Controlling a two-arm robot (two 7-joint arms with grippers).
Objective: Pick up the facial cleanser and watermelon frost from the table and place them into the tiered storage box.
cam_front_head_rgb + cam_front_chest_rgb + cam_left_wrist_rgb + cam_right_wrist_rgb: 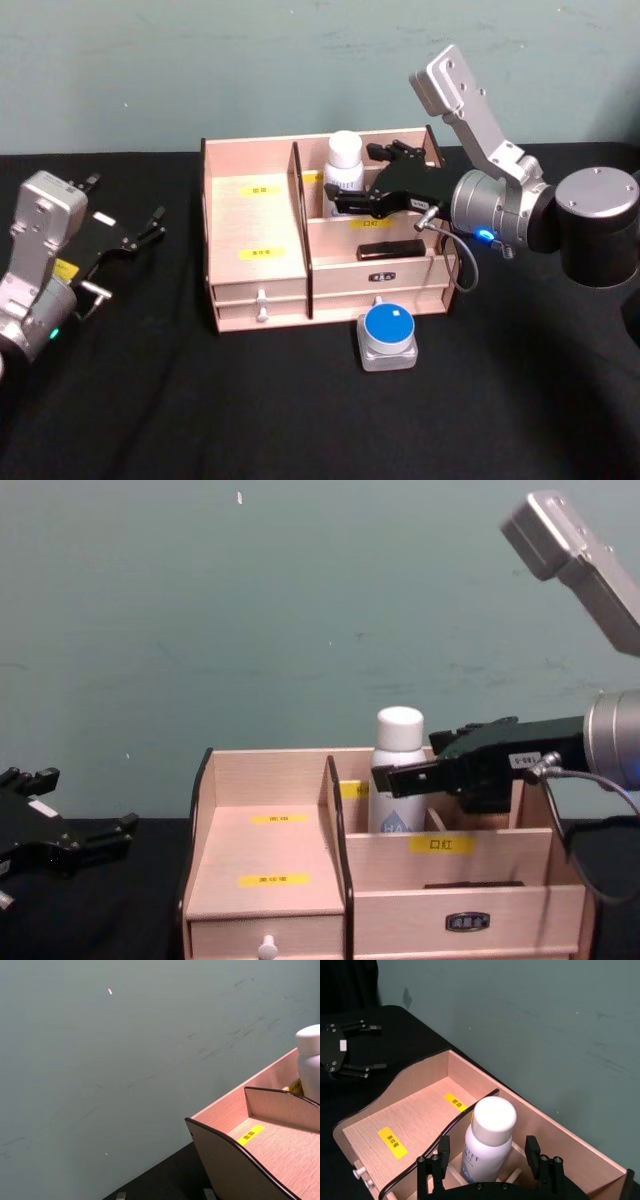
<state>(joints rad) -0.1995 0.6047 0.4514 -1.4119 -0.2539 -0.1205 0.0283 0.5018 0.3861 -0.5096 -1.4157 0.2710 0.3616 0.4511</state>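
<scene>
The facial cleanser (pixel 345 162), a white bottle with a white cap, stands upright in the back compartment of the tiered storage box (pixel 250 225). My right gripper (pixel 349 178) is open around it, one finger on each side with a small gap to the bottle (pixel 490 1135). The chest view shows the same fingers (pixel 440 772) flanking the bottle (pixel 398 770). The watermelon frost (pixel 388 335), a small clear jar with a blue lid, lies on the table just in front of the box. My left gripper (pixel 125 205) rests open and idle at the far left.
The pale-wood box (pixel 265 855) has stepped compartments with yellow labels and white-knobbed drawers (pixel 262 298). Black cloth (pixel 200 410) covers the table. A green wall (pixel 125 1060) rises close behind the box. The left wrist view catches the box corner (pixel 235 1170) and the bottle cap (pixel 310 1040).
</scene>
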